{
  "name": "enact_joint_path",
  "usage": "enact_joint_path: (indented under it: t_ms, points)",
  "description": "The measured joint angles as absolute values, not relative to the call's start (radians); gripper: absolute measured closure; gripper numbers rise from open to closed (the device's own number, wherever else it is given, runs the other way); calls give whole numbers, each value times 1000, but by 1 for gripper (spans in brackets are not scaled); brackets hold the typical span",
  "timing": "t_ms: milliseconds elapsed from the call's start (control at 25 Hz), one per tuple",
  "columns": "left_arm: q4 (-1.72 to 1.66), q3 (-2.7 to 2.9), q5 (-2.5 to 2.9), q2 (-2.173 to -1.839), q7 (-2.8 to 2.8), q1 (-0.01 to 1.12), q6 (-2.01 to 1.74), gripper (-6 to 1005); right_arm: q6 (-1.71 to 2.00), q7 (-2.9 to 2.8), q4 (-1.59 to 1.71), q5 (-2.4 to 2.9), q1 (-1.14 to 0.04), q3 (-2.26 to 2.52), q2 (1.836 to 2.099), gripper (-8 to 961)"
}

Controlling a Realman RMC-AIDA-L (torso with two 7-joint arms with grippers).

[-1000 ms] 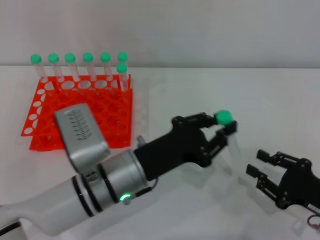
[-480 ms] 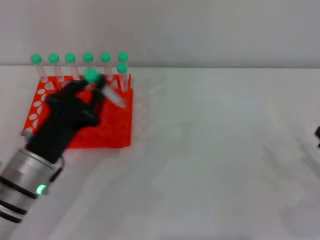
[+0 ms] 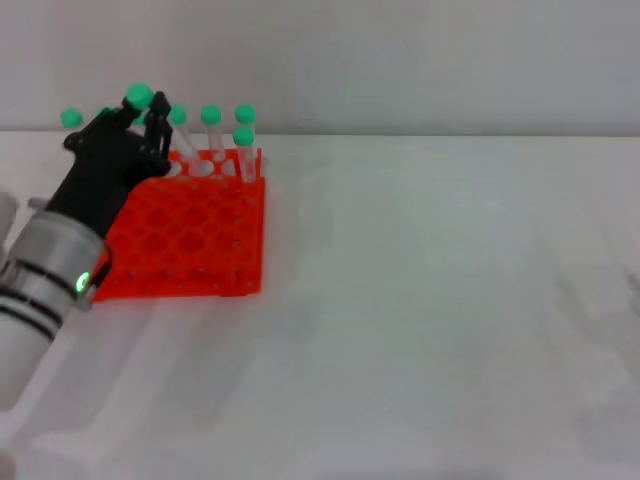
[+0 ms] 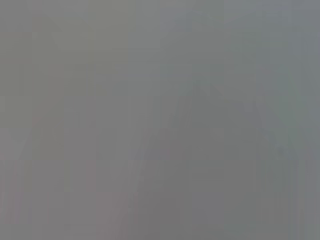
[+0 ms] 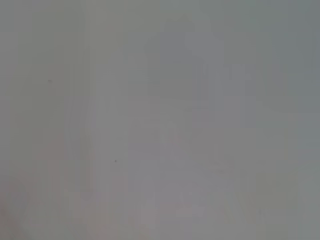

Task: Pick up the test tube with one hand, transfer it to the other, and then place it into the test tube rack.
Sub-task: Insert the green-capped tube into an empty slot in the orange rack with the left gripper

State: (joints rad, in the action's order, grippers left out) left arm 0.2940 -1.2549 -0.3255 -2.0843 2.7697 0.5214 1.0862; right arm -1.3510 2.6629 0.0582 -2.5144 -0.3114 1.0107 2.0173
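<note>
Green-capped test tube (image 3: 140, 98) clamped in left pincer (image 3: 148, 112), held cap-up over back rows of orange test tube rack (image 3: 190, 235) so its tip can drop into a hole. Right pincer out of view.

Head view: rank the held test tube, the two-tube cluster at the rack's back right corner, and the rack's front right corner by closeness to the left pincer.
1. The test tube, green cap showing at the left pincer.
2. The two-tube cluster, at the back right corner of the test tube rack.
3. The rack's front right corner, nearest the robot.
</note>
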Motion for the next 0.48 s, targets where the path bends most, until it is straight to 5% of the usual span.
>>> enact_joint_path:
  t_ms: [480]
  points:
    - [252, -1256, -345, -2082, 2772, 649, 874, 746, -1322, 2656, 56, -2510, -337, 1010, 2020, 76]
